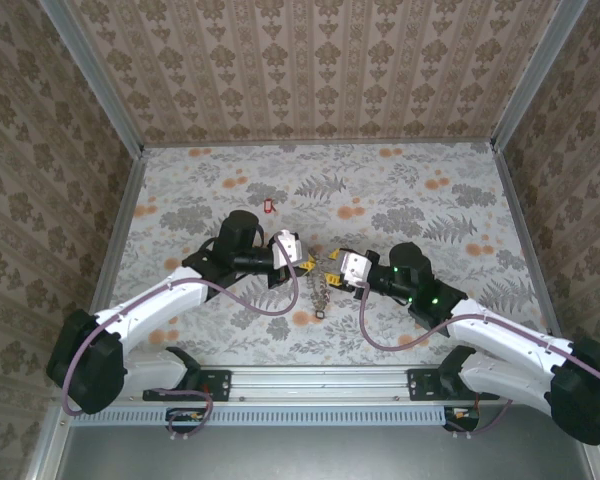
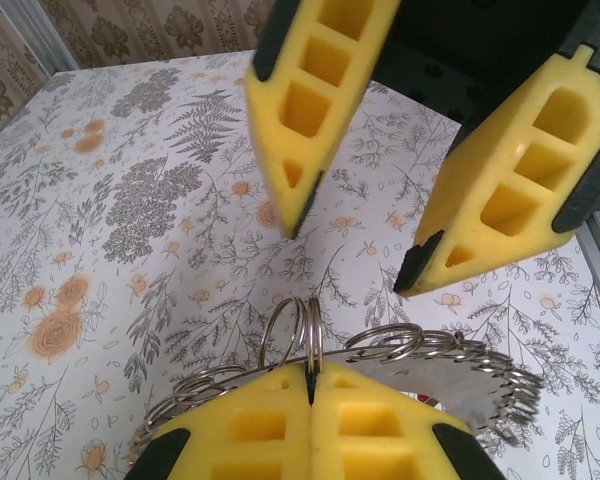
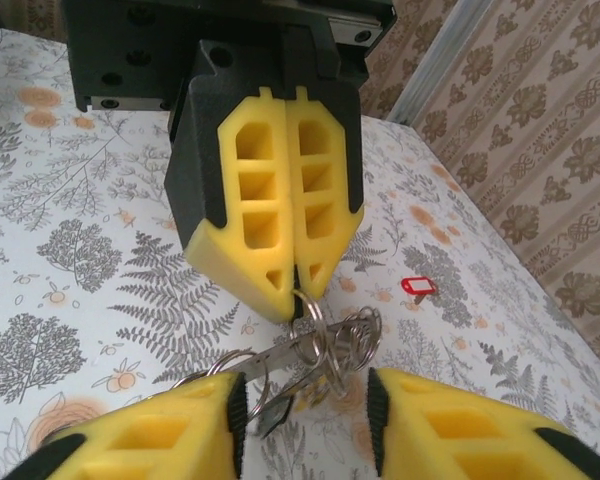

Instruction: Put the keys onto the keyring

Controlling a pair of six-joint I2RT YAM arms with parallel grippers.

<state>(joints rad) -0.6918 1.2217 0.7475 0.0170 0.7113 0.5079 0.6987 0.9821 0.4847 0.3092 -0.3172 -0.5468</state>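
The left gripper (image 3: 298, 288) pins the keyring (image 3: 332, 340) at mid-table, jaws pressed together on one upright wire loop. The right gripper (image 2: 355, 252) waits just beside it, jaws spread, empty. One red-headed key (image 1: 270, 207) lies well apart, on the far side; fetching it looks next. One keyring, several tangled loops, uncountable.

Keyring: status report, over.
Left gripper shut on the keyring. Right gripper open, close by its rings. One red key lies loose on the table, not threaded. No obstruction seen.
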